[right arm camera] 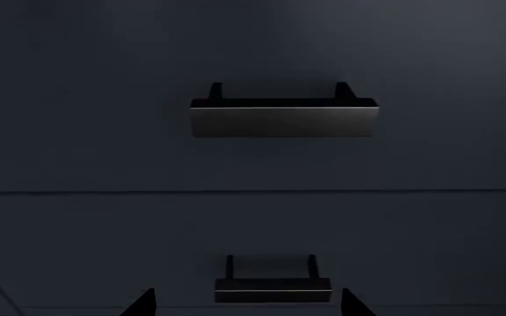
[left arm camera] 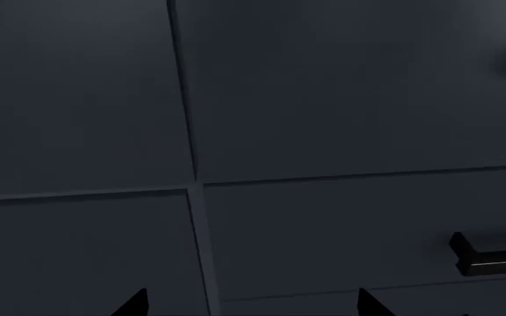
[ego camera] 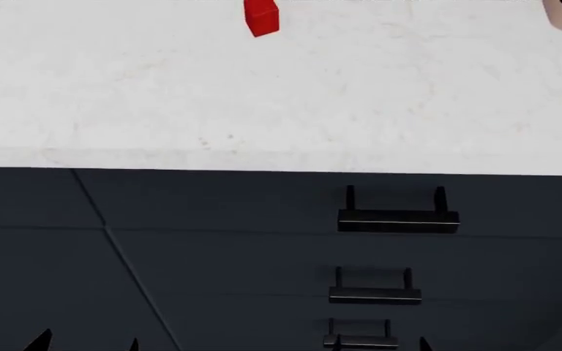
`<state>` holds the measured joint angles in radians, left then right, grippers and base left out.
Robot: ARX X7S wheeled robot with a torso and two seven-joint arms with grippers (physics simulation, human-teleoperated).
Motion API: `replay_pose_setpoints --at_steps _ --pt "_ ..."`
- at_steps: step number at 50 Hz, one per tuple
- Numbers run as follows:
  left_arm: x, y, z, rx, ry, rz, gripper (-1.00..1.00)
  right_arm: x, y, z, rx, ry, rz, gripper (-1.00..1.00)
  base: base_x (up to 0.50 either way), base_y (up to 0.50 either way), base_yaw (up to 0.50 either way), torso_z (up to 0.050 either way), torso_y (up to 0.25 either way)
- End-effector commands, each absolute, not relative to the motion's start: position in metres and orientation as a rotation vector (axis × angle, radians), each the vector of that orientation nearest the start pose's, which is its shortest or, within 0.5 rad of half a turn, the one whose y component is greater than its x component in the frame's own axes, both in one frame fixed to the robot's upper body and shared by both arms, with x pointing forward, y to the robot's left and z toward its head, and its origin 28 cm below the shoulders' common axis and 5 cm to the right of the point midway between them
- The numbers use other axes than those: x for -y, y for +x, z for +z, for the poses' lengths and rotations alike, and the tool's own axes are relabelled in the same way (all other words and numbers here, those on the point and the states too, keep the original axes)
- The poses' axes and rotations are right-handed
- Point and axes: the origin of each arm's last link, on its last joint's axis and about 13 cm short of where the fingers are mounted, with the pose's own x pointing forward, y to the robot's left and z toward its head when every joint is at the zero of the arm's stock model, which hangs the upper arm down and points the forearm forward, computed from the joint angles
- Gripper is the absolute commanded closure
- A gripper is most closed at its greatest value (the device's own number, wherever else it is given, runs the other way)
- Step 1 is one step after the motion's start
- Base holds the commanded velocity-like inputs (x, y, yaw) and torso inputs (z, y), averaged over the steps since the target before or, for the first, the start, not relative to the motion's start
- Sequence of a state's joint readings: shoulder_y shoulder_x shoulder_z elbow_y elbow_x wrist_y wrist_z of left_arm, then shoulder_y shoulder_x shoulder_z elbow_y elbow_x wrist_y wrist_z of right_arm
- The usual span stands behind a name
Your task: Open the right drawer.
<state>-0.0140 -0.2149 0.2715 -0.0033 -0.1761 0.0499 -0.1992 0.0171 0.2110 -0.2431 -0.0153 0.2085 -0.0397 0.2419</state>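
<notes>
Although the right drawer (ego camera: 261, 201) sat flush and closed just under the pale worktop (ego camera: 261, 110), we judged it would slide stiffly on its runners as a rigid panel, neither fragile nor soft. Its flat charcoal front offered nothing to pinch, so the black bar handle (ego camera: 398, 219), standing off on two posts, was the place to take hold, near its middle so the pull ran straight. The right tool (right arm camera: 246, 301) showed only two dark tips, spread apart and holding nothing, facing the stacked handles. The left tool (left arm camera: 251, 303) was likewise spread and empty, near the cabinet seam. We thought the smooth bar could slip.
</notes>
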Motion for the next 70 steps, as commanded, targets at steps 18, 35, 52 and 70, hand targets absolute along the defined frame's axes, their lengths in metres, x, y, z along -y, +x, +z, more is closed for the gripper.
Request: replay_pose_setpoints --at_steps 18,35,52,70 --pt "-0.203 0.205 0.011 0.002 0.021 -0.079 -1.00 0.101 0.222 0.031 0.042 -0.417 -0.113 -1.00 0.00 0.00 0.00 0.000 0.000" --pt "-0.203 0.205 0.010 -0.017 0.018 -0.081 -1.00 0.106 0.222 0.036 0.079 -0.818 -0.134 -1.00 0.00 0.00 0.00 0.000 0.000" --pt "-0.202 0.205 0.010 -0.017 0.025 -0.083 -1.00 0.112 0.223 0.033 0.081 -1.146 -0.139 -1.00 0.00 0.00 0.00 0.000 0.000" --pt "-0.202 0.205 0.009 -0.028 0.018 -0.093 -1.00 0.119 0.227 0.048 0.086 -1.389 -0.222 -1.00 0.00 0.00 0.00 0.000 0.000"
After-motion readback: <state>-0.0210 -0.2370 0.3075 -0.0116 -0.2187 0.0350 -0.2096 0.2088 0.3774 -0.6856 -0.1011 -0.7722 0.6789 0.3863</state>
